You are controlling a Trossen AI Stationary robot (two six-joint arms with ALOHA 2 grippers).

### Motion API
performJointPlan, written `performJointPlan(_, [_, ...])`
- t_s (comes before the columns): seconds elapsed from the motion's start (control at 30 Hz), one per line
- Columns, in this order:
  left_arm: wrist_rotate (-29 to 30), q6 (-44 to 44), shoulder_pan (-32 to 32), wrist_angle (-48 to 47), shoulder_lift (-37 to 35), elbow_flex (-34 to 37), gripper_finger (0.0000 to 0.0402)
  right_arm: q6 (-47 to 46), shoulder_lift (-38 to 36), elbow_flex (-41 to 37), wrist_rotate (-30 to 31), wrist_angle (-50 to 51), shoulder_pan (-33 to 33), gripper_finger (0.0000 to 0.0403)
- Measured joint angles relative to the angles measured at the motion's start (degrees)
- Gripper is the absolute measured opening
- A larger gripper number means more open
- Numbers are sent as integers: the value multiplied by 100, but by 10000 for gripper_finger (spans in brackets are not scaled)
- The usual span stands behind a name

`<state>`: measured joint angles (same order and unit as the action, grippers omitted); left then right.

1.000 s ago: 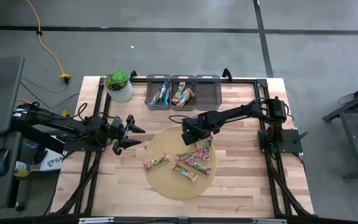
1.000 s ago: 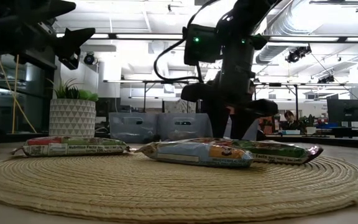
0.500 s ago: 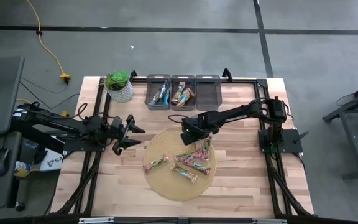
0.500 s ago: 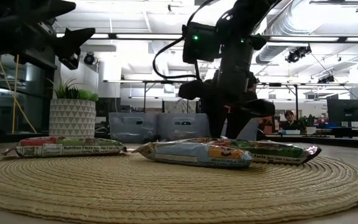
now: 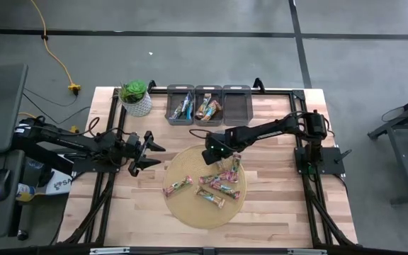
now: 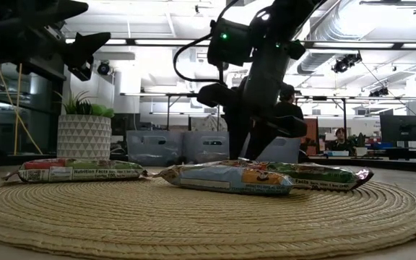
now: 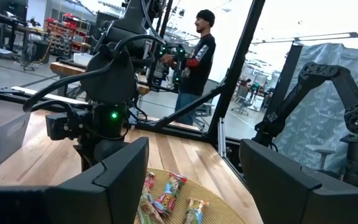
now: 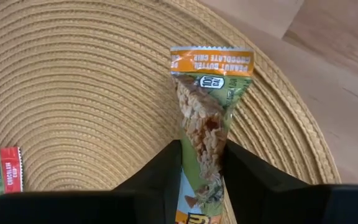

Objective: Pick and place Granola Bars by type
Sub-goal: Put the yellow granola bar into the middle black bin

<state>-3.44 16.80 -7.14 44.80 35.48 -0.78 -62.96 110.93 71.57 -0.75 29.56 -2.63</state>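
Observation:
Several foil-wrapped granola bars [image 5: 218, 185] lie flat on a round woven mat [image 5: 190, 210]; the low view shows them as well [image 6: 230, 177]. My right gripper [image 5: 217, 150] [image 8: 201, 149] is over the mat's far part, part open around a green-and-orange bar [image 8: 207, 93]. In the high view the gripper hides that bar. My left gripper [image 5: 147, 150] [image 7: 194, 180] hovers open over bare wood left of the mat. Three grey bins [image 5: 208, 105] stand at the far edge. The left one [image 5: 180, 106] and the middle one hold bars. My right gripper has the green-and-orange bar between its two fingers [image 8: 160, 174], on the wrapper's body [image 8: 201, 140] back from the orange crimped end [image 8: 211, 61]. The fingers lie along the bar and slant down from the table's right. The free end points at the mat.
A potted plant [image 5: 136, 99] stands at the far-left corner beside the bins. The right bin [image 5: 237, 105] looks empty. A red-wrapped bar [image 8: 8, 171] lies on the mat near the green-and-orange one. A person [image 7: 194, 59] stands beyond the table. Bare wood surrounds the mat.
My right gripper has moved a little toward the table's left edge and turned slightly. The cluster of bars on the mat's far-right part looks the same as before, with no bar yet gripped in the fingers. My left arm has kept still.

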Motion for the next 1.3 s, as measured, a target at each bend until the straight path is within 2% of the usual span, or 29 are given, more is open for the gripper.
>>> performJointPlan(0.87, [20,0,1,-38,0,-1,248,117,9,-14,5,-22,45,101])
performJointPlan(1.3, [227,-2,1,-38,0,0,248,150,349,11,3,-310,192,101])
